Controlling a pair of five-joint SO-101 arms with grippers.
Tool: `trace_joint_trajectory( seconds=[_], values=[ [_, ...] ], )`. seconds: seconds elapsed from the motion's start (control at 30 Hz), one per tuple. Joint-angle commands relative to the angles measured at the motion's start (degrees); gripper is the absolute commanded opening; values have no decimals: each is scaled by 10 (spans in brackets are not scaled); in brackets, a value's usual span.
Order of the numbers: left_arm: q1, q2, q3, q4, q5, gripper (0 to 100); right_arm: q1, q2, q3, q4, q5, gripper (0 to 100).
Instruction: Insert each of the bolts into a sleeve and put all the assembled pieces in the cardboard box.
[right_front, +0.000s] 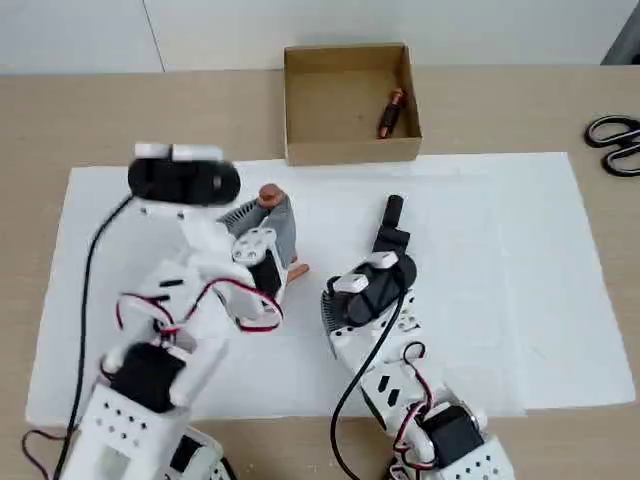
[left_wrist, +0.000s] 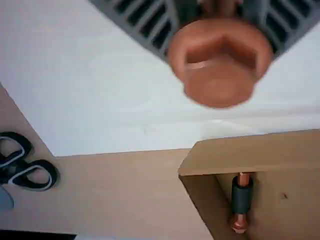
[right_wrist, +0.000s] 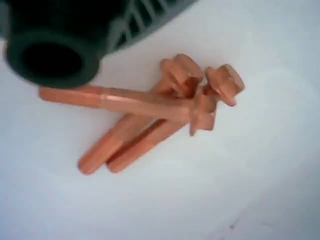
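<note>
Left pincer (right_front: 272, 212) is clamped on an orange plastic hex-head bolt (left_wrist: 220, 62). Its grey ribbed fingers grip the shank, and the head stands clear of them above the white paper sheet (right_front: 500, 300) that covers the middle of the light wooden tabletop (right_front: 60, 120). Right pincer (right_front: 392, 228) is closed on a short black cylindrical sleeve (right_wrist: 52, 57), held over the sheet with its open bore showing. Three more orange bolts (right_wrist: 150, 117) lie on the paper in a loose bundle, touching and crossing one another with their heads close together. An open brown cardboard box (right_front: 350, 152) sits at the far edge of the sheet, beyond both arms. Inside it, near the wall on the robot's right, lies one assembled piece (right_front: 390, 113), an orange bolt pushed through a black sleeve. A pair of black-handled scissors (right_front: 615, 145) rests on the bare tabletop, well apart to the right.
</note>
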Motion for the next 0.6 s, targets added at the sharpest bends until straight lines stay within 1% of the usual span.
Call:
trace_joint_trajectory(
  seconds=[0.0,0.07,0.23,0.57],
  values=[
    [-3,-37,41,-51,-6,5,-20,-7,-5,-16,-9,4],
    [-1,-37,39,-51,-6,5,-24,-7,3,-39,-9,4],
    [33,-37,39,-37,-5,5,-24,-7,35,-87,-6,4],
    [56,-36,43,-25,-5,5,-25,-7,34,-103,-8,4]
  ],
)
